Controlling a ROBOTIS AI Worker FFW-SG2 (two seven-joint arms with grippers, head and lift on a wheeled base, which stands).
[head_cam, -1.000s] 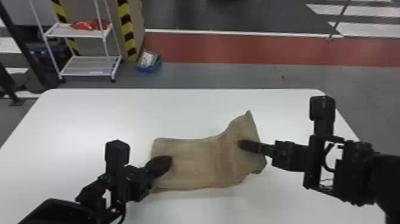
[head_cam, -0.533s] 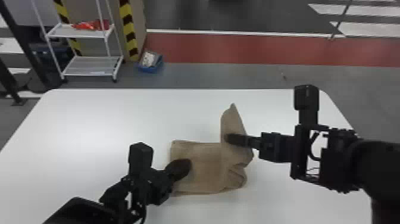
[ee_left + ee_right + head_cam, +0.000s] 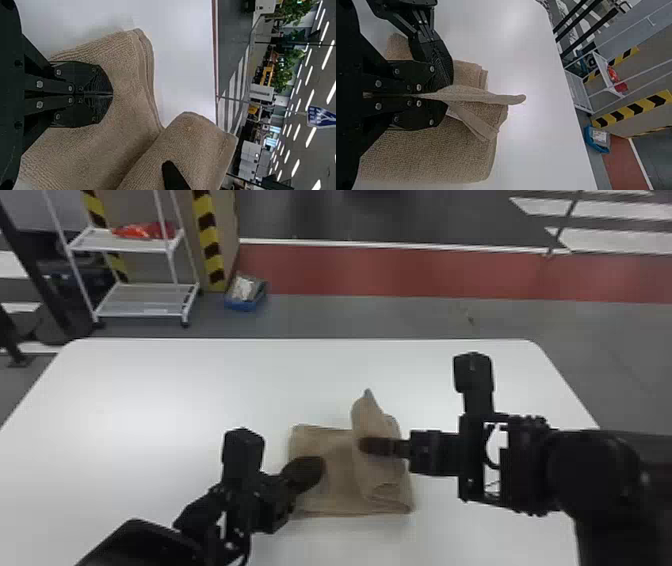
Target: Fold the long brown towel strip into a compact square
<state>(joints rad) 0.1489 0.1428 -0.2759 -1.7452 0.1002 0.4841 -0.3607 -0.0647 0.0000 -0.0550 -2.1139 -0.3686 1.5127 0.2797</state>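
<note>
Because the brown towel strip (image 3: 335, 472) looks soft, light and limp, hold its raised flap (image 3: 510, 99) near the free edge (the coarse pile should resist slipping). Location: on the white table (image 3: 150, 390), partly folded. Right gripper (image 3: 441, 95): fingers closed, flap pinched between them. Left gripper (image 3: 107, 94): fingers together, resting on the towel. The right wrist view details the pinch edge-on, which the head view leaves unclear; the head view locates the flap over the base layer.

Rough, matt cloth towel (image 3: 336, 475).
</note>
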